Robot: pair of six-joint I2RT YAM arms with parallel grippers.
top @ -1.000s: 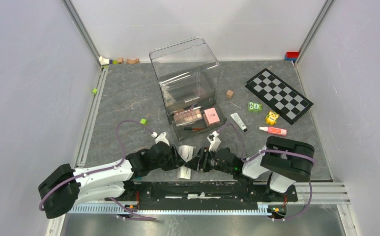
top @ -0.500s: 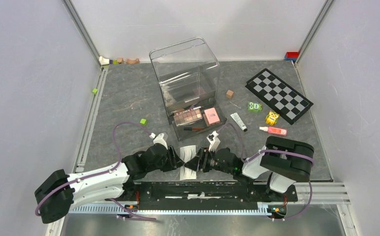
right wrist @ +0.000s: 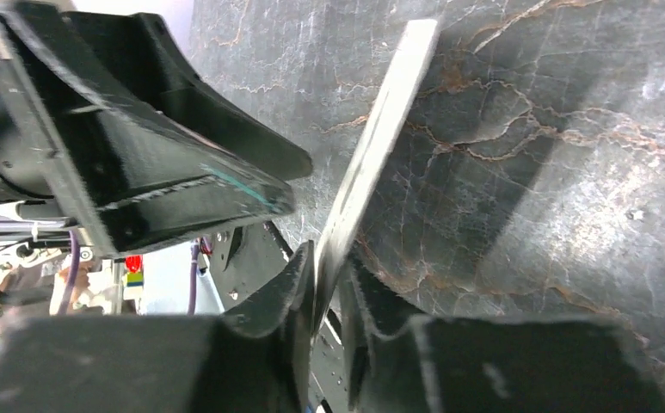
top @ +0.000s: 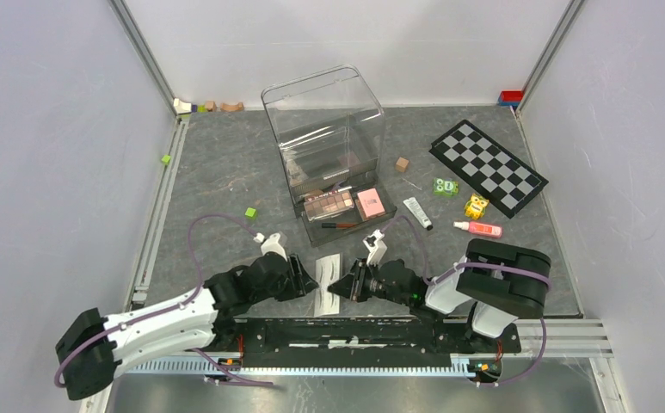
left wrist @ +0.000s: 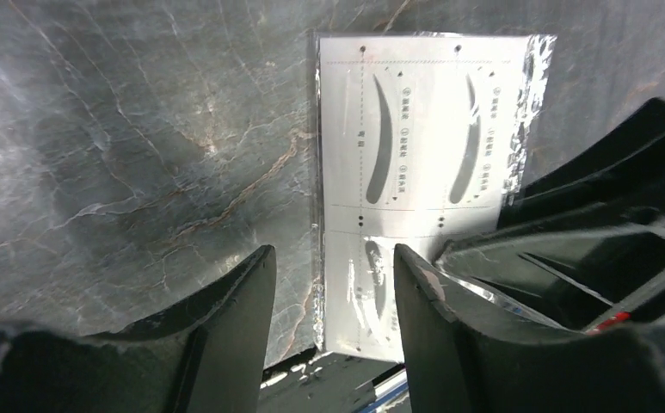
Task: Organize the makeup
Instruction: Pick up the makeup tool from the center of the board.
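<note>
The white eyebrow card [top: 329, 274] is near the table's front edge, between my two grippers. My right gripper [top: 339, 285] is shut on the card's near right edge. In the right wrist view the card [right wrist: 380, 138] shows edge-on and tilted up off the table, pinched between the jaws [right wrist: 333, 275]. My left gripper [top: 308, 280] is open just left of the card. In the left wrist view its fingers [left wrist: 333, 267] straddle the near left edge of the card [left wrist: 423, 146] without gripping it. A brown eyeshadow palette [top: 329, 203], a pink compact [top: 370, 204] and a thin pencil [top: 339, 225] lie in the open drawer [top: 377, 223].
A clear organizer box [top: 324, 120] stands behind the drawer. To its right lie a white tube [top: 417, 212], a pink tube [top: 478, 228], green dice [top: 446, 187], a yellow toy [top: 476, 206], a brown cube [top: 402, 163] and the checkerboard [top: 487, 167]. A green cube [top: 250, 212] sits on the left.
My left gripper has opened wider. My right gripper has closed on the card's right edge.
</note>
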